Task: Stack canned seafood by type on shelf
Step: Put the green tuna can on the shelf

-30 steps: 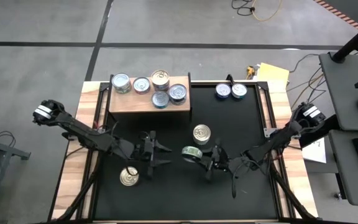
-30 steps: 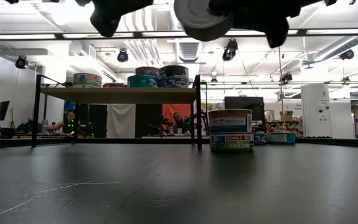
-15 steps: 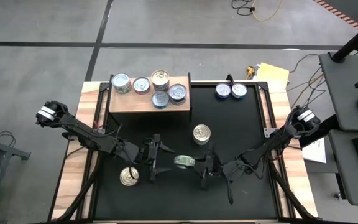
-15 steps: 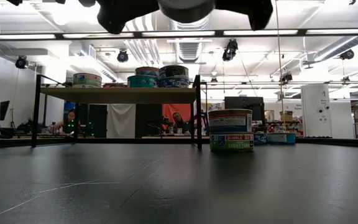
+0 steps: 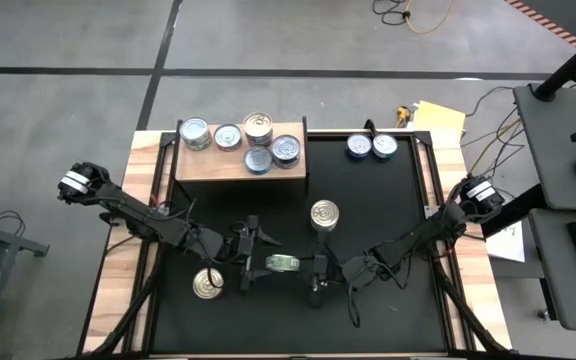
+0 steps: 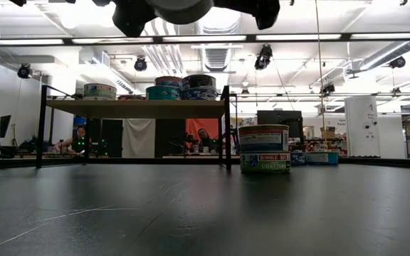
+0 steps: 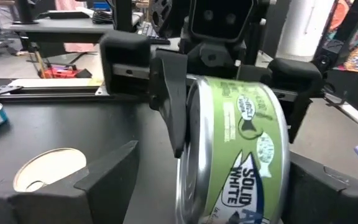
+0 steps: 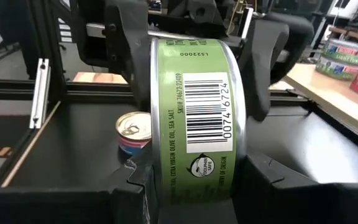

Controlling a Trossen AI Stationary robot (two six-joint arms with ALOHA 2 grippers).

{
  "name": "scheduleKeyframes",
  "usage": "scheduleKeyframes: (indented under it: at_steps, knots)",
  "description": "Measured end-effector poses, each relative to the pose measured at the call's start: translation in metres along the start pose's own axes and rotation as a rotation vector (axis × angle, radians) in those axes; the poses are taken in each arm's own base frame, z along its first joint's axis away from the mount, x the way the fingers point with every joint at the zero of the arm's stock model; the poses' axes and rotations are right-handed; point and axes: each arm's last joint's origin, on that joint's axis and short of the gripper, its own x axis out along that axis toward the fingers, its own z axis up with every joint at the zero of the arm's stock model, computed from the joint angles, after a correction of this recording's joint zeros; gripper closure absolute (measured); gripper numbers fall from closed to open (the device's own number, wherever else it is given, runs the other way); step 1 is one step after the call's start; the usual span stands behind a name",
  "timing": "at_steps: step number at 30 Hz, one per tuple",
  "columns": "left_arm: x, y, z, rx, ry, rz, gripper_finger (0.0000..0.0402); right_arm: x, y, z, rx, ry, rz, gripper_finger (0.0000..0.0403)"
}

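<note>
Right gripper (image 5: 313, 278) pinches a green can (image 5: 282, 263) between the left gripper's (image 5: 251, 263) spread fingers, seemingly for a midair handover.

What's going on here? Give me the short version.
The two arms meet above the table with one green-labelled can between them. The right hand clamps it, and the left hand sits open around it, which looks like a handover. More than five cans are on the shelf, and five more stand on the table.
</note>
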Motion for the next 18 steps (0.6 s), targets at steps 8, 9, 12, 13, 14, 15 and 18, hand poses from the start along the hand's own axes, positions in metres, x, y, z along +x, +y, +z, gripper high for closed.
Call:
scheduleKeyframes:
  at_steps: [8, 9, 12, 13, 14, 15, 18]
  knots:
    - [-0.0004, -0.0011, -0.0029, -0.033, 0.023, -0.047, 0.0215, 0.0008, 0.0007, 0.0021, -0.007, -0.004, -0.002, 0.0272]
    - [-0.0004, -0.0011, -0.0031, -0.041, 0.024, -0.046, 0.024, 0.0008, 0.0006, 0.0021, -0.003, -0.004, -0.004, 0.0272]
    - [-0.0004, -0.0009, -0.0037, -0.031, 0.029, -0.04, 0.028, 0.0008, 0.0007, 0.0023, 0.054, -0.006, -0.001, 0.0272]
    - [-0.0004, -0.0009, -0.0037, -0.035, 0.029, -0.041, 0.028, 0.0008, 0.0007, 0.0022, 0.058, -0.006, -0.003, 0.0272]
    - [-0.0004, -0.0008, -0.0037, -0.038, 0.029, -0.041, 0.028, 0.0009, 0.0006, 0.0022, 0.06, -0.005, -0.003, 0.0272]
    - [-0.0004, -0.0009, -0.0037, -0.043, 0.029, -0.041, 0.028, 0.0008, 0.0007, 0.0022, 0.059, -0.005, -0.003, 0.027]
    - [-0.0003, -0.0008, -0.0034, -0.109, 0.028, -0.042, 0.0282, 0.0008, 0.0006, 0.0017, 0.015, -0.001, -0.006, 0.0215]
